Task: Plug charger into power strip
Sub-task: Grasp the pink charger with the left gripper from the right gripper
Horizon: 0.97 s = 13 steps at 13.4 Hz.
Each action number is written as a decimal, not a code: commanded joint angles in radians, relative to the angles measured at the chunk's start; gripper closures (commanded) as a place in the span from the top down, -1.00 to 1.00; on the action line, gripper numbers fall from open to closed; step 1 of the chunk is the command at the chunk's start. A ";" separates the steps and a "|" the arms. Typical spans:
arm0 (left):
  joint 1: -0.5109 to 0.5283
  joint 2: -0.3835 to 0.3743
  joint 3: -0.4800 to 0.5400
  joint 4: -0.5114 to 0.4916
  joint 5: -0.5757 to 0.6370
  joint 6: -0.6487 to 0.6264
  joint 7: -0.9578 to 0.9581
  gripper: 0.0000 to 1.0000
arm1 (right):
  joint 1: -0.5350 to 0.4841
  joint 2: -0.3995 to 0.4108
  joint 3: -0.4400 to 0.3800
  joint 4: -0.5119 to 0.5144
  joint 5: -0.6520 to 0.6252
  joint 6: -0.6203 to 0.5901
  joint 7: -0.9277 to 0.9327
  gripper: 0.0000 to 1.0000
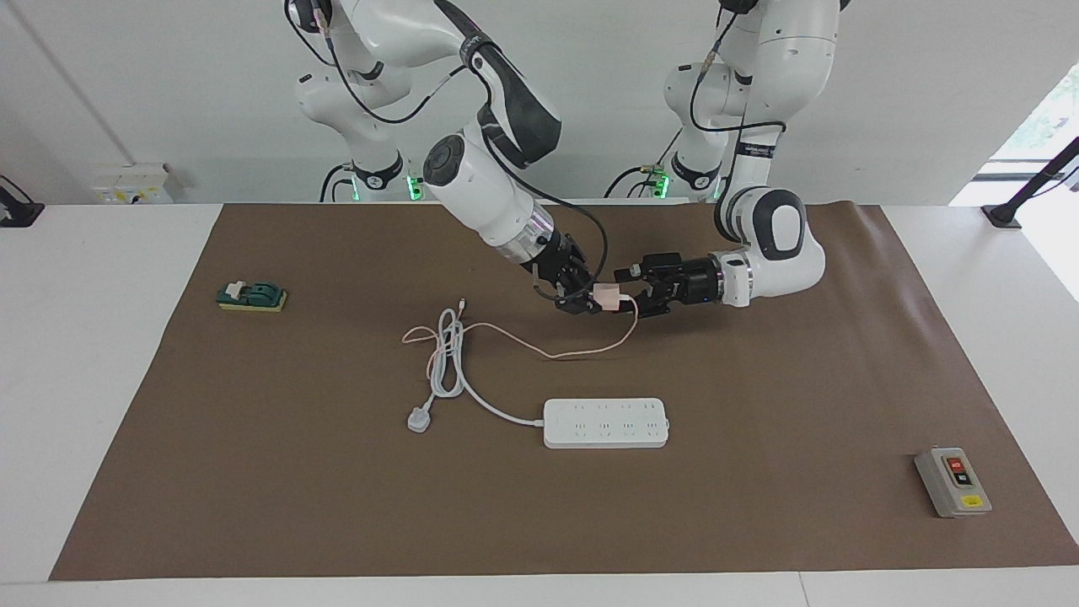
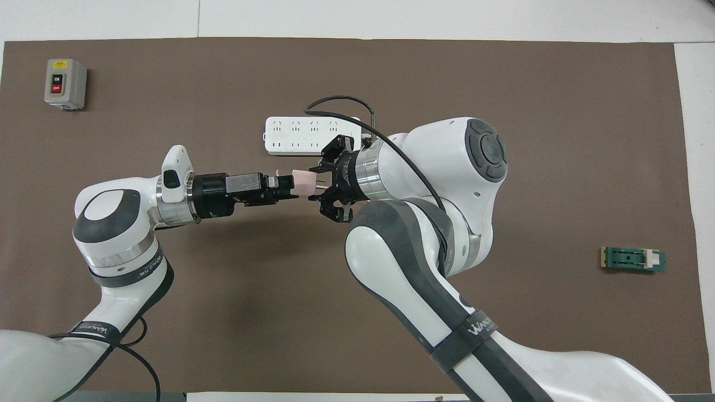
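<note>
Lettering "ON" and "OFF" marks the grey switch box [image 2: 65, 84]. Pale-pink cube charger [image 1: 605, 294], pinched by the right gripper [image 1: 587, 302], hangs above the mat, nearer the robots than the white power strip [image 1: 606, 422]; its thin cable [image 1: 539, 346] trails down. Left gripper [image 1: 634, 295], spread wide, flanks the charger.

"WANEED" on arm band [image 2: 481, 326]
</note>
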 commanded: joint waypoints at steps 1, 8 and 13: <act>-0.005 0.016 0.009 0.010 -0.006 -0.033 0.030 1.00 | 0.009 -0.010 -0.005 -0.013 -0.014 0.022 0.014 -1.00; -0.020 0.033 0.009 0.032 -0.008 -0.051 0.056 1.00 | 0.009 -0.010 -0.005 -0.018 -0.014 0.036 0.014 -1.00; -0.020 0.078 0.014 0.082 -0.003 -0.062 0.069 1.00 | 0.007 -0.010 -0.005 -0.018 -0.014 0.038 0.014 -1.00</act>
